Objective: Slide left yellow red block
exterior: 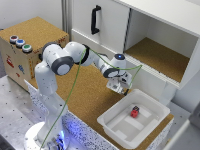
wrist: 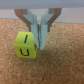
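Note:
The yellow red block (wrist: 25, 45) is a small bright yellow cube with black marks on its faces, lying on the cork surface. My gripper (wrist: 41, 42) stands right beside it, its fingertips brought together and held above the table, nothing between them. In the exterior view the gripper (exterior: 119, 86) is low over the cork tabletop (exterior: 85, 95), close to the white tray, and the arm hides the block there.
A white tray (exterior: 114, 120) at the exterior view's right holds a small red block with a dark top (exterior: 135, 111). Behind are a white cabinet with a black handle (exterior: 95, 20) and an open cork-floored compartment (exterior: 160, 55). A cork box with buttons (exterior: 20, 42) stands at the left.

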